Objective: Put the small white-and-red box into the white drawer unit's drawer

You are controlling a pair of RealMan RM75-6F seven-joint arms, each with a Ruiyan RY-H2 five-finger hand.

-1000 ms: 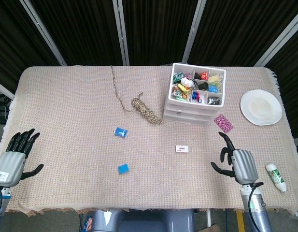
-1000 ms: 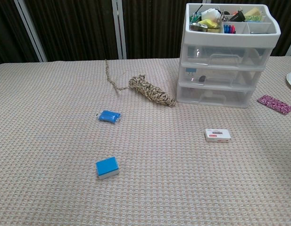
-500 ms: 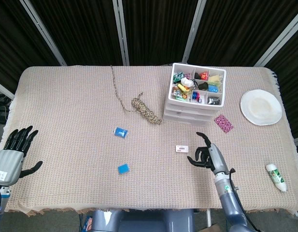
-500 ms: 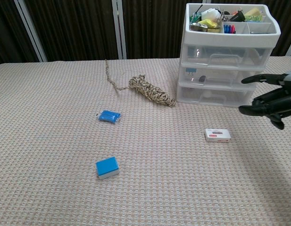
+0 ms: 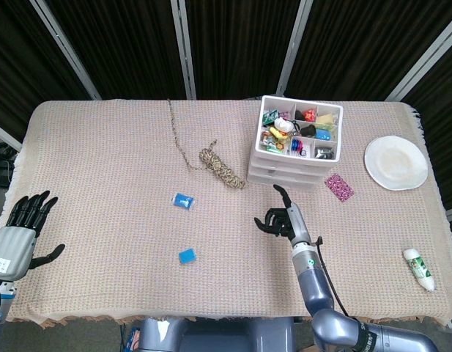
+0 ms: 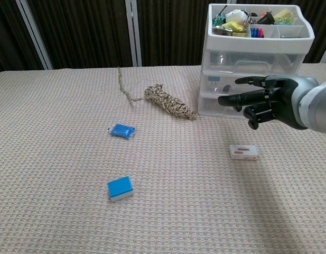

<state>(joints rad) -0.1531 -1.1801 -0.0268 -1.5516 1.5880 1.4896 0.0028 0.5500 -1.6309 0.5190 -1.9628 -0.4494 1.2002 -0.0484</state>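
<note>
Rope, a brown coiled bundle (image 6: 170, 103), lies left of the white plastic drawer unit (image 6: 247, 79); drawers look closed. Small white-and-red box (image 6: 244, 152) lies flat on the woven cloth, long side left-right. Right hand (image 6: 268, 100) hovers above it, fingers spread, holding nothing. Left hand (image 5: 20, 235) open too, far left.

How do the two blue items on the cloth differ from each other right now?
The flat blue packet lies further from the robot, nearer the coil of speckled rope; the thicker blue block with a white base lies nearer the robot. The packet is thin and looks soft and wrinkled; the block is boxy with a clean, flat top. The packet is blue all over; the block shows a white side. Both rest untouched on the woven tablecloth, apart from either hand.
</note>
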